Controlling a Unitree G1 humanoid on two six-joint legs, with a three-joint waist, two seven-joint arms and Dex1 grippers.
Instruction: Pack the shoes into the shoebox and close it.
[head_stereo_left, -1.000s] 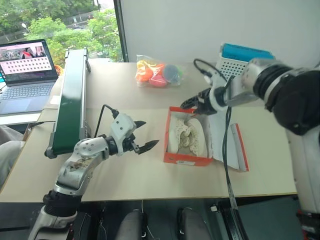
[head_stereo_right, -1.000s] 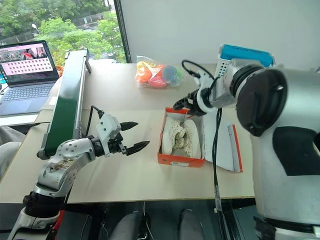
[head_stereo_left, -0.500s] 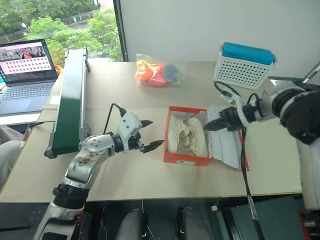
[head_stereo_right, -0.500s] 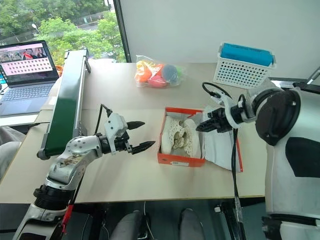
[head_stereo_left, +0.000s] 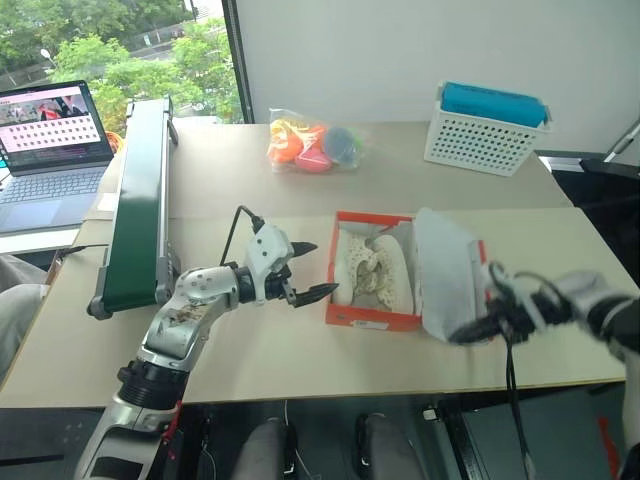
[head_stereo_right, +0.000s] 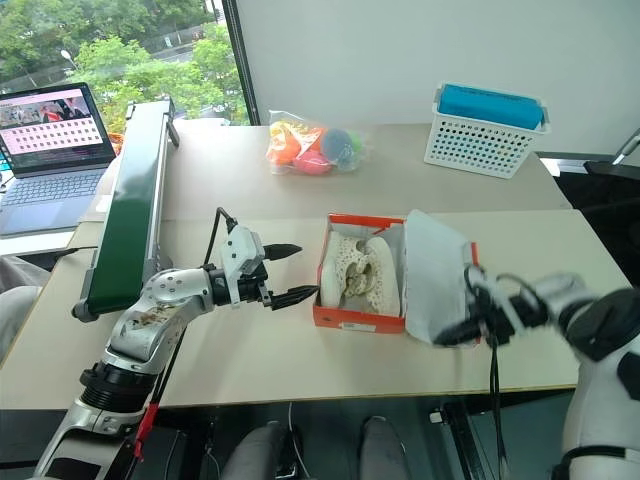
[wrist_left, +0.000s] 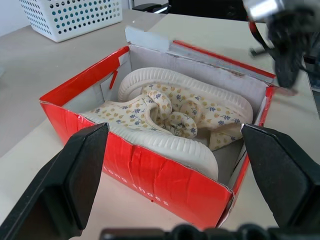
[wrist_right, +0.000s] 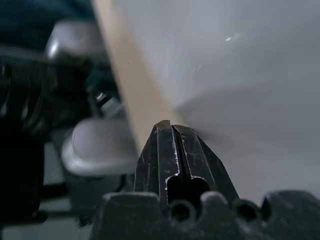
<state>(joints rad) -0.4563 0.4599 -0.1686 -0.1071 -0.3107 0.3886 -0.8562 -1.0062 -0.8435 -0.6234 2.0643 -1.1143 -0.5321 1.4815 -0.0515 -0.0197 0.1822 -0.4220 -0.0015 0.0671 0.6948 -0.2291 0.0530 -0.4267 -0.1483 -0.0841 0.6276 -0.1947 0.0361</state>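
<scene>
The red shoebox (head_stereo_left: 372, 314) stands open mid-table with both cream shoes (head_stereo_left: 378, 272) lying side by side inside it; the left wrist view looks straight at the shoes (wrist_left: 175, 112) and the shoebox (wrist_left: 150, 172). Its lid (head_stereo_left: 445, 275) is tilted up on the box's right side, white inside showing. My left gripper (head_stereo_left: 320, 268) hovers open just left of the box, fingers (wrist_left: 75, 175) spread wide and empty. My right gripper (head_stereo_right: 447, 335) is shut, low at the lid's front outer corner near the table's front edge. The lid's edge is between its fingertips (wrist_right: 167, 131).
A white perforated basket (head_stereo_left: 485, 145) with a blue item sits at the back right. A bag of orange and pink toys (head_stereo_left: 310, 146) lies behind the box. A green conveyor (head_stereo_left: 140, 200) runs along the left, and a laptop (head_stereo_left: 50, 140) is beyond it.
My right gripper dropped from above the box to the lid's front outer corner and shut. The lid rose from lying flat. My left gripper edged slightly toward the box.
</scene>
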